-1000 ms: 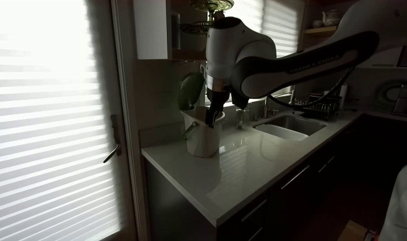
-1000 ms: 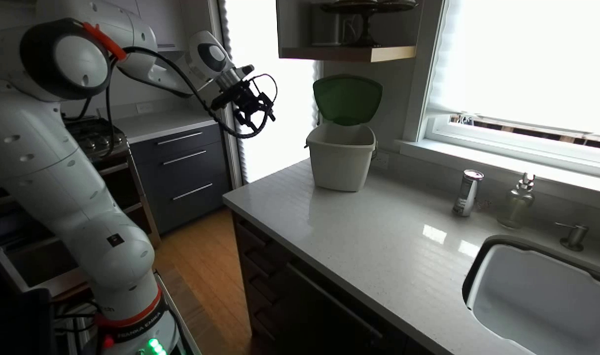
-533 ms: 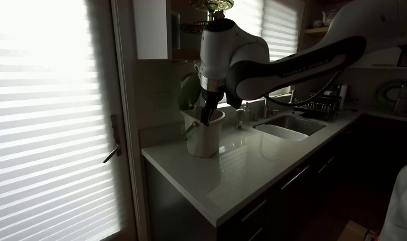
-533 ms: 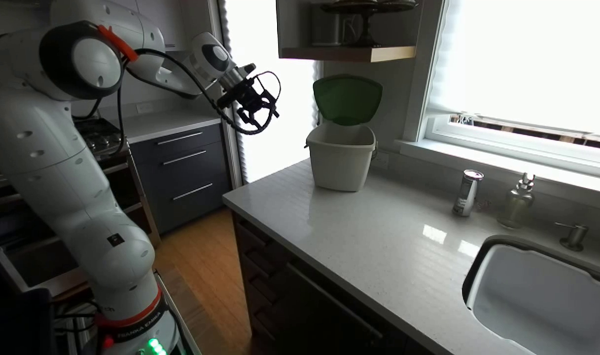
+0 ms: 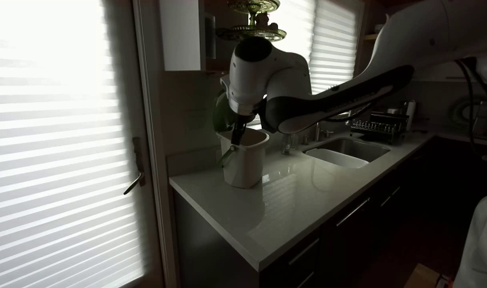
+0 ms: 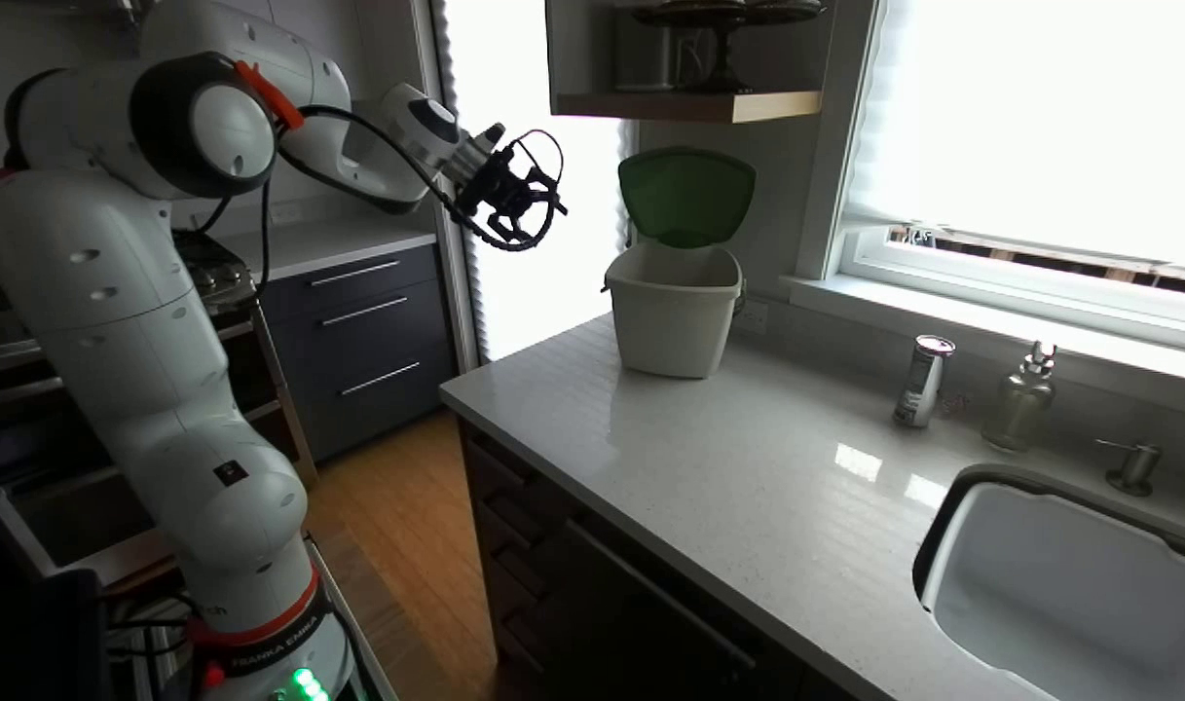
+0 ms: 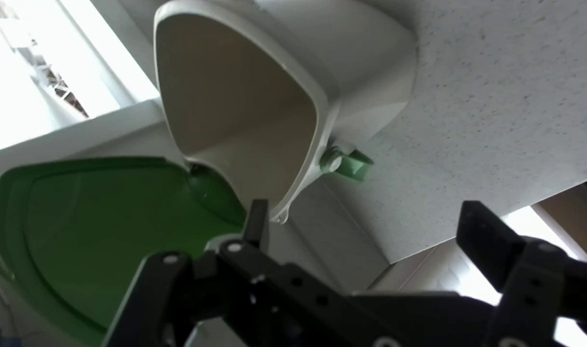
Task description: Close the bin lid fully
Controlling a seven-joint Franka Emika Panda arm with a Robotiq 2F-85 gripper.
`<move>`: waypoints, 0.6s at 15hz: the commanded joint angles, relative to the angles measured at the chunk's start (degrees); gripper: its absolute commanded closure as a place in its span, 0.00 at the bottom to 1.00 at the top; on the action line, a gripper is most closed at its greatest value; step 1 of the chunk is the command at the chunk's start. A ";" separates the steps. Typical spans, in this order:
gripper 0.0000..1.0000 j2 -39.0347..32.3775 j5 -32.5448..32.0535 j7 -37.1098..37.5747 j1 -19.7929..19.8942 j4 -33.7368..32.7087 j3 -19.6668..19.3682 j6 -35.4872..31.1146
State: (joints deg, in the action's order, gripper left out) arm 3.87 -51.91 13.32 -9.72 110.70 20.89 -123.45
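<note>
Jaws spread wide, nothing between them. In the wrist view one of them overlaps a low corner of the lid [image 7: 110,231], but an exterior view shows a gap to both lid and bin [image 6: 672,326], so no contact. Wide setting suggests a push or a hook is intended rather than a grasp (inference).

Lid stands raised at the rim's far side, inner face toward the opening; the hinge presumably holds it there unaided. Closing not yet begun. Outer face looks like the one to press, so the jaws likely need to get round behind it; the nearby wall [image 6: 785,185] may make that tight.

Green handle [image 7: 357,166] hangs at the bin's side, pivoted near the rim, apparently clear of the lid's swing. Bin sits upright on the counter [image 6: 777,487], near its end; if light, it could slide under a push. Can [image 6: 923,382] and soap bottle [image 6: 1022,401] stand well apart from it, out of the way.

Arm [image 6: 154,321]: elbow carried high, forearm reaching toward the bin, wrist tilted so the jaws slant downward.
</note>
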 commanded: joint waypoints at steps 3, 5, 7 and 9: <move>0.00 -11.30 -25.51 8.74 -3.61 -7.87 -2.00 -4.56; 0.00 -14.93 -33.72 12.87 -5.19 -11.26 -2.91 -3.27; 0.00 -18.34 -39.09 15.83 -6.49 -14.63 -3.71 -2.92; 0.13 -21.49 -42.63 18.01 -7.47 -18.08 -4.31 -3.08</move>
State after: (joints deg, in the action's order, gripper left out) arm -12.49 -89.51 28.36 -14.79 98.41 18.07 -127.29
